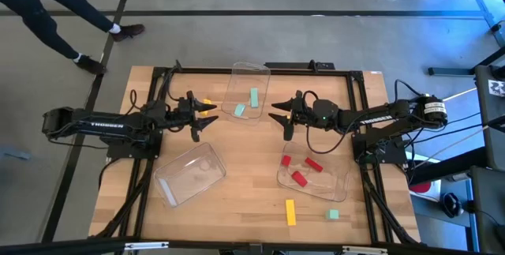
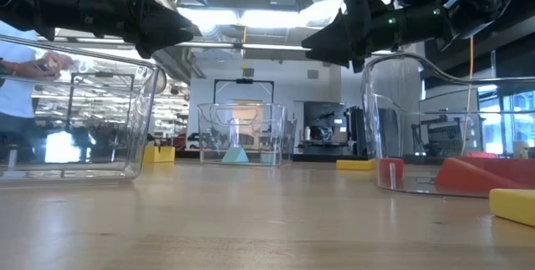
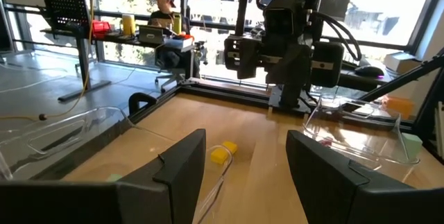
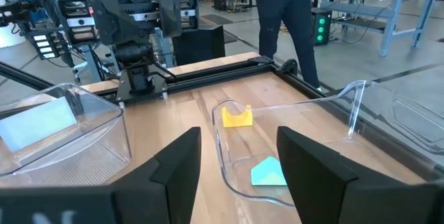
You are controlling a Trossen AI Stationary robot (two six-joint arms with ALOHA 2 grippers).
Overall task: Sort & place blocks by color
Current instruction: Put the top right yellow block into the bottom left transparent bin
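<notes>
In the high view, two mint green blocks (image 1: 246, 102) lie in the clear tray at the far middle (image 1: 262, 71). Three red blocks (image 1: 301, 170) lie in the clear tray on the right (image 1: 339, 185). A small yellow block (image 1: 207, 102) lies on the bare table, close to my left gripper (image 1: 211, 115) on its far side. A yellow bar (image 1: 290, 211) and a mint cube (image 1: 334, 215) rest near the near edge. My left gripper is open and hovers above the table. My right gripper (image 1: 274, 113) faces it from the right, also open. The left wrist view shows the yellow block (image 3: 222, 153) between my open fingers.
A third clear tray (image 1: 189, 174) lies empty at the near left. Bare wood lies along the near middle. A black frame (image 1: 316, 69) borders the table. A person (image 1: 55, 18) stands by the far left corner.
</notes>
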